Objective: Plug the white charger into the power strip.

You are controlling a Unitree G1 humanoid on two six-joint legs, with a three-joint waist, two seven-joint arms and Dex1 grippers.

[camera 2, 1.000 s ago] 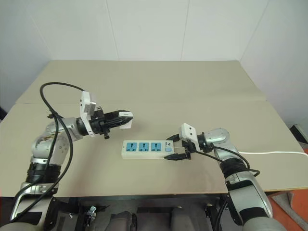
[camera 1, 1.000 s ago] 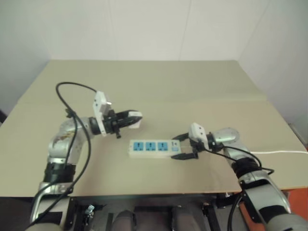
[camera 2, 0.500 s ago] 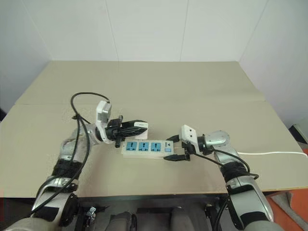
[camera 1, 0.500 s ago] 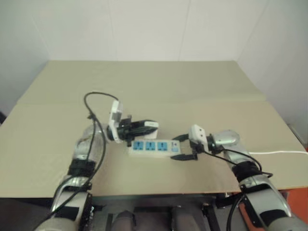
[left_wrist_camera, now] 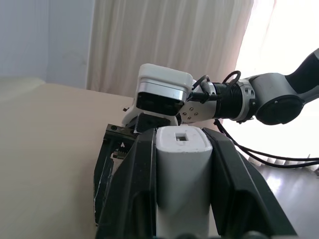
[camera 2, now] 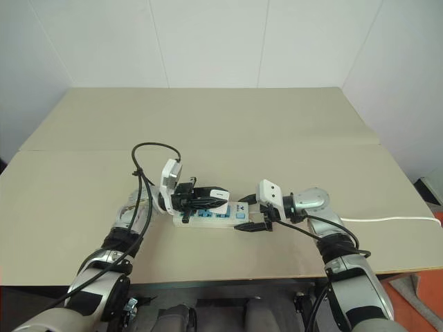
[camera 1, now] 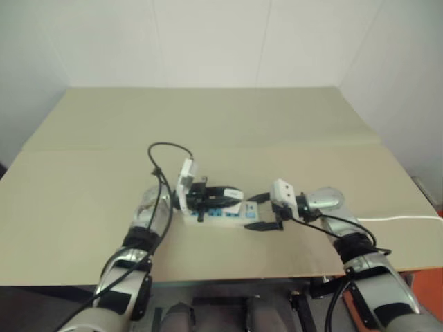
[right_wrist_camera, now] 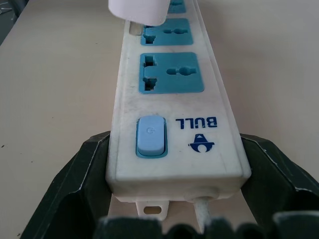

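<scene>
Near the table's (camera 2: 83, 228) front edge, your right gripper (camera 2: 252, 213) straddles the power strip's (right_wrist_camera: 172, 99) switch end, fingers spread around it. Your left gripper (camera 2: 208, 198) clamps the white charger (left_wrist_camera: 180, 172) above the sockets. Square its prongs, then press straight down.

The left hand (camera 2: 220, 196), clamped on the white charger (camera 2: 219, 194), has swung in from well to the left of the power strip (camera 2: 239, 216) and come down. It now hangs just above the power strip's blue sockets, near its middle.
</scene>
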